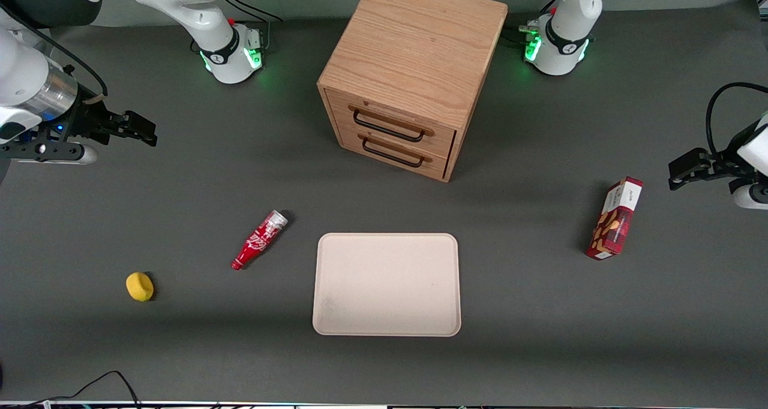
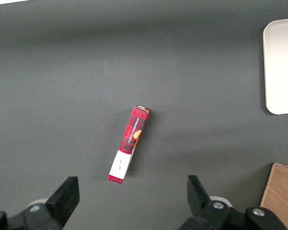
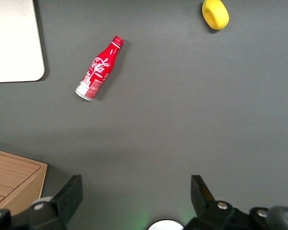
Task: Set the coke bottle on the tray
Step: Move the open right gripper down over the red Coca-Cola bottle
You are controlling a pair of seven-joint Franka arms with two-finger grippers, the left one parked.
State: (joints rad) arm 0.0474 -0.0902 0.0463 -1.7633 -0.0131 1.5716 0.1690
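The right arm is reaching in level above the table at its own end, wrist turned so the black gripper is pointing almost straight down. The gripper is hanging high over bare mat, well apart from everything, and its two fingers are standing wide apart with nothing between them.

The bottle is lying on its side on the mat, nearer the front camera than the gripper. It is slim, glossy red metal with white script, a silver-grey base band and a narrow capped neck. Its cap end is pointing toward the front camera; its base is pointing toward the cabinet.

Just beside the bottle, not touching it, the tray is lying flat: a matte pale beige rectangle with rounded corners and a low rim.

A small round yellow object is sitting toward the working arm's end. The cabinet is a light-grained wooden box with two drawers and dark handles. A red snack box is lying toward the parked arm's end. The mat is dull dark grey.
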